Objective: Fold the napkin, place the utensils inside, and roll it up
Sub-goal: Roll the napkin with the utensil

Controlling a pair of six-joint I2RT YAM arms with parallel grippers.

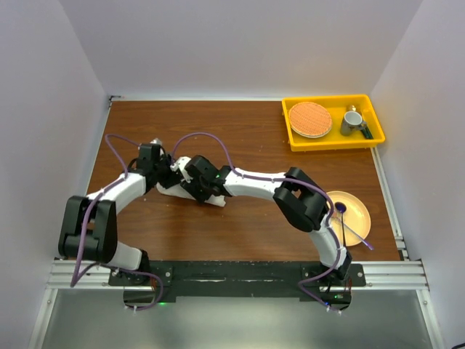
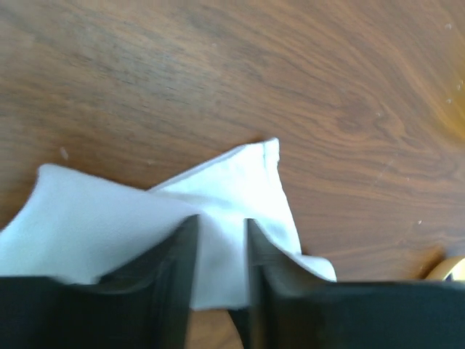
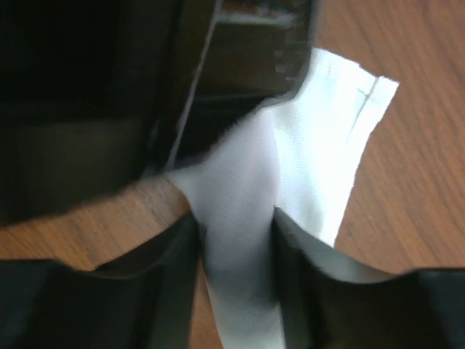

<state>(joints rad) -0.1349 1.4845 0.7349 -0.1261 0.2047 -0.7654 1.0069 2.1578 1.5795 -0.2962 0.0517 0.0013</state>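
My left gripper (image 2: 220, 243) is partly open and opening, and the napkin (image 2: 243, 182) lies loose below its two fingers (image 2: 178, 283). My right gripper (image 3: 236, 218) is also partly open, and a strip of the same white cloth runs between its fingers (image 3: 294, 276), and it is closing on the napkin. In the top view both of my arms reach to the same place and the two grippers are just beside each other. This place is in the left half of the table (image 1: 247, 138), about halfway between the near and far edges. The napkin lies there bunched, mostly hidden under my grippers. In the left wrist view one hemmed corner points away from my fingers and rests on the wood. At the far right corner stands a yellow tray (image 1: 327, 145) with a round orange disc (image 1: 310, 119) and a small cup (image 1: 352, 120). Near the right edge, a yellow plate (image 1: 360, 211) carries a utensil with a purple end (image 1: 356, 233).
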